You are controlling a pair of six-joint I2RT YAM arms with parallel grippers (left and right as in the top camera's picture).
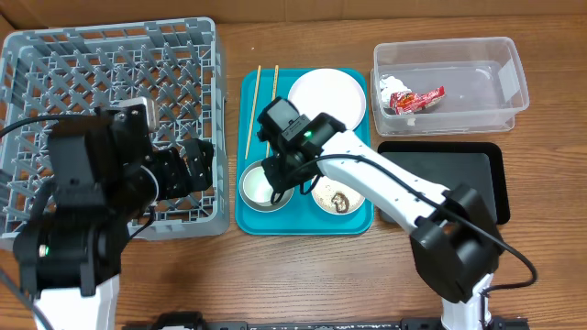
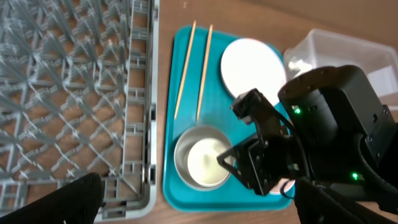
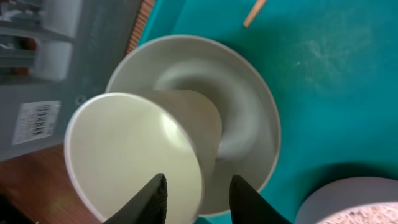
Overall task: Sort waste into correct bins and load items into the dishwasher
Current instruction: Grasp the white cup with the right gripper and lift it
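While right fingers [image 3: 198,193] pinch the white cup's [image 3: 137,155] rim, left fingers are wide open.

No text can be read — the barcode sticker [image 3: 37,121] on grey plastic is too blurred.

rack [image 1: 55,64] left of tray [image 1: 246,215], tub [image 1: 500,101] right, cup [image 3: 134,155] in metal bowl [image 3: 258,112]
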